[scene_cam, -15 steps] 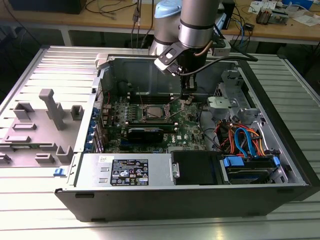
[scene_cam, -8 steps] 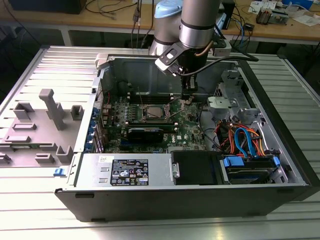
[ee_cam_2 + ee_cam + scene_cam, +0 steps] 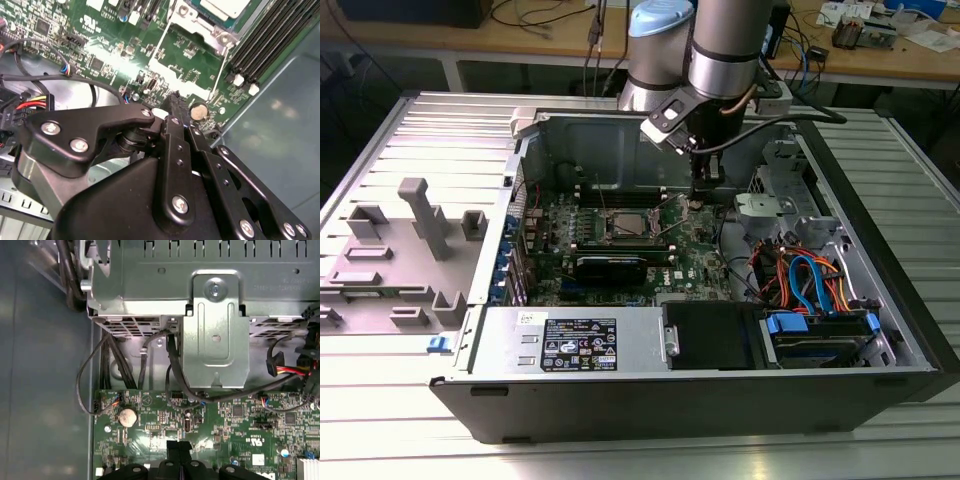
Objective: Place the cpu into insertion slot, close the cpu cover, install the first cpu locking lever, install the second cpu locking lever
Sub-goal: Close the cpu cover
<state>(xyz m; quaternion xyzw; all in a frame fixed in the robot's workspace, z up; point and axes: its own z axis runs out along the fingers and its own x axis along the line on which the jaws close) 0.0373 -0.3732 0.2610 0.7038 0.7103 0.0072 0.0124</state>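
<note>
**Mia:** Where is the gripper (image 3: 701,198)?

**Tom:** We see it low down inside the open computer case (image 3: 720,405). Its tip is just above the green board (image 3: 692,255). In the exterior view it is near the insertion slot (image 3: 625,225), on the exterior view's right of it, and not touching it.

**Mia:** Is it open?

**Tom:** No. In the first wrist view its two black fingers (image 3: 173,450) are pressed together. We see nothing between them. A round silver battery (image 3: 127,416) sits on the board close by.

**Mia:** And the cpu?

**Tom:** In the second wrist view the cpu (image 3: 225,6) sits in the slot, pale top up. The cpu cover (image 3: 192,17) is a silver frame, and it lies around the cpu. Two thin metal levers (image 3: 159,47) run beside it. We cannot tell if they are hooked down.

**Mia:** Can we read any words?

**Tom:** We see a black and white label (image 3: 578,345) stuck on the silver box (image 3: 500,345) at the front of the case. It is full of tiny print and little marks. The board has white letters on it too. All of it is too small for us to make out.
</note>
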